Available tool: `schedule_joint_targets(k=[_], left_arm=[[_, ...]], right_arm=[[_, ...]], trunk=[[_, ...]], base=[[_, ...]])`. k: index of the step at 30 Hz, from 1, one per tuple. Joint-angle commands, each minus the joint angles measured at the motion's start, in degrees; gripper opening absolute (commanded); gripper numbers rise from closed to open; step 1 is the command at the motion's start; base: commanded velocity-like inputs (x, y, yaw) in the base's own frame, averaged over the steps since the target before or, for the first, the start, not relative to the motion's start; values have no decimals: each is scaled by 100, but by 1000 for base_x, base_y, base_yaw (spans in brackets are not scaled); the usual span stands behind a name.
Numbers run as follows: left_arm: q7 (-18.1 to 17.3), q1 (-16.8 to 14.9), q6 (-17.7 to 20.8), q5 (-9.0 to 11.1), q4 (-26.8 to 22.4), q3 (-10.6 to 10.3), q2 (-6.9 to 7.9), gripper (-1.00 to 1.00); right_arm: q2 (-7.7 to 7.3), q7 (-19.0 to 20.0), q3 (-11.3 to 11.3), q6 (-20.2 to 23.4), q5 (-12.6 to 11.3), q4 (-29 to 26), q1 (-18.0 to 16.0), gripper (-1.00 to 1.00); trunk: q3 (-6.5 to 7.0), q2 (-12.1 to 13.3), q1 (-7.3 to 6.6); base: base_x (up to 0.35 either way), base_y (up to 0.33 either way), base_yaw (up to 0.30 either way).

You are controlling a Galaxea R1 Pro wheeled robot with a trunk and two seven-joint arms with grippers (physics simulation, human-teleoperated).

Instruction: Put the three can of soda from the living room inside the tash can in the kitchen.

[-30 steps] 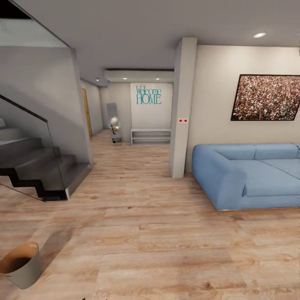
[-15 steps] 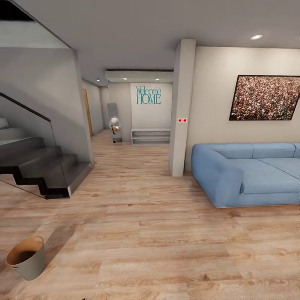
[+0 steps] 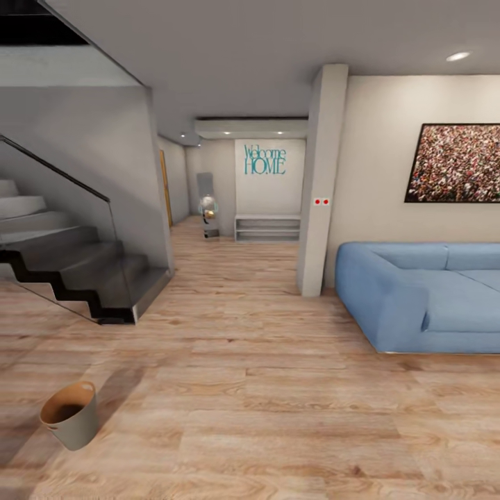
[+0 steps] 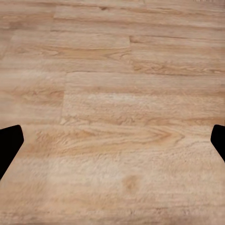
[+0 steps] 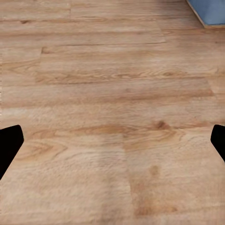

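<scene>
Head view: the tash can (image 3: 70, 415) stands on the near left of the wood floor (image 3: 278, 403), by the stairs (image 3: 76, 267); blue sofa (image 3: 430, 295) at right. Probably light and stiff (grip its rim). Left gripper (image 4: 112, 140) and right gripper (image 5: 112, 140) are spread wide, holding nothing, over bare planks.

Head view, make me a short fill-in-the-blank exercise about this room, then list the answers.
1. The trash can stands on the ____ floor.
2. The sofa is ____ in colour.
3. The teal lettering on the far wall reads "Welcome ____".
4. The left gripper's fingers are spread wide, with nothing but ____ between them.

Missing words: wood; blue; HOME; floor
</scene>
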Motion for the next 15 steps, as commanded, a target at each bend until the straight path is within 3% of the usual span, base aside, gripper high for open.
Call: schedule_joint_targets(k=[1, 15], left_arm=[[0, 0, 0, 0, 0, 0, 0, 100], [6, 0, -4, -4, 2, 3, 0, 100]], right_arm=[[0, -1, 0, 0, 0, 0, 0, 100], [1, -91, 11, -1, 1, 4, 0, 100]], trunk=[[2, 0, 0], [37, 0, 0]], base=[[-1, 0, 248], [0, 0, 255]])
